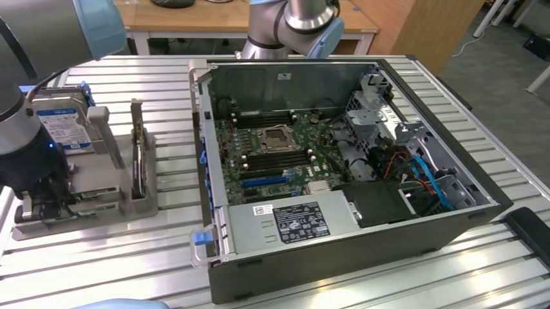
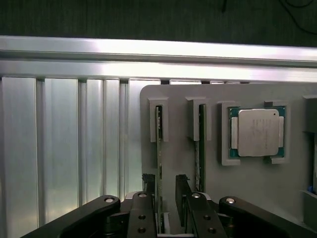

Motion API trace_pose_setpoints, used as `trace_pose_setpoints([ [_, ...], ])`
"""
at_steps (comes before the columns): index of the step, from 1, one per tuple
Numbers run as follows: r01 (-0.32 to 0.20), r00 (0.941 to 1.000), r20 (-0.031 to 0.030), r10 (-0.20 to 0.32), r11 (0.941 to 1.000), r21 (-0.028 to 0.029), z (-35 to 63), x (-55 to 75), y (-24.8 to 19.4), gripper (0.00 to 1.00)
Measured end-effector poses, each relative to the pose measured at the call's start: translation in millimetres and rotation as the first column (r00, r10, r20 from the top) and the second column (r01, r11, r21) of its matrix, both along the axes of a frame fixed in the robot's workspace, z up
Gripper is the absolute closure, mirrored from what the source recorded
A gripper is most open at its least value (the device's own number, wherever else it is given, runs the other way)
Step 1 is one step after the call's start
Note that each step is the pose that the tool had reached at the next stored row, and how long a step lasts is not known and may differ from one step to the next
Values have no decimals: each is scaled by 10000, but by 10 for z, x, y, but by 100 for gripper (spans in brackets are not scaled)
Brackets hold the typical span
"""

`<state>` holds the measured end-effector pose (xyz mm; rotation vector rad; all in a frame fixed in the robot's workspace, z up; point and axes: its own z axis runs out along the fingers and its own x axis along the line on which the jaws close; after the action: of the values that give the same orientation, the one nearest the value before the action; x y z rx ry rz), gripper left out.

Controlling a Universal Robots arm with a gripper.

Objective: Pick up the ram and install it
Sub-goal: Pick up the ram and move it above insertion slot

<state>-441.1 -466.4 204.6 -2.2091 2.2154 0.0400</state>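
Two ram sticks stand on edge in slots of a grey holder [image 2: 218, 183]. In the wrist view my gripper [image 2: 164, 179] is open and straddles the near end of one ram [image 2: 159, 144], which runs close along one finger [image 2: 148, 198] with a gap to the other. The second ram [image 2: 200, 144] stands in the neighbouring slot, outside the jaws. In the exterior view the gripper [image 1: 43, 196] hangs low over the holder's [image 1: 112, 193] near end at that view's left, and a ram [image 1: 136, 138] stands upright in it.
A square silver CPU [image 2: 257, 131] lies in a pocket beside the rams. A hard drive with a blue-white label [image 1: 64, 125] stands at the holder's far side. The open computer case [image 1: 344, 167] with its motherboard lies to the exterior view's right on the slatted metal table [image 1: 129, 257].
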Motion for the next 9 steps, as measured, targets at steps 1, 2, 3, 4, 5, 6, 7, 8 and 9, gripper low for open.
trace_pose_setpoints([
  [1, 25, 10000, 0, -25, 10000, 0, -10, 0, 1, 69],
  [2, 46, 10000, 2, -46, 10000, 1, -19, -1, 1, 69],
  [3, 65, 10000, 2, -65, 10000, 0, -28, -1, 1, 69],
  [4, 83, 10000, 2, -83, 10000, 0, -35, -1, 1, 69],
  [5, 96, 10000, 2, -96, 10000, -1, -41, -1, 1, 69],
  [6, 106, 9999, 2, -106, 9999, 0, -46, -1, 1, 69],
  [7, 116, 9999, 3, -116, 9999, 0, -51, -1, 1, 69],
  [8, 123, 9999, 3, -123, 9999, 0, -56, -1, 1, 69],
  [9, 129, 9999, 5, -129, 9999, 1, -62, 0, 1, 69],
])
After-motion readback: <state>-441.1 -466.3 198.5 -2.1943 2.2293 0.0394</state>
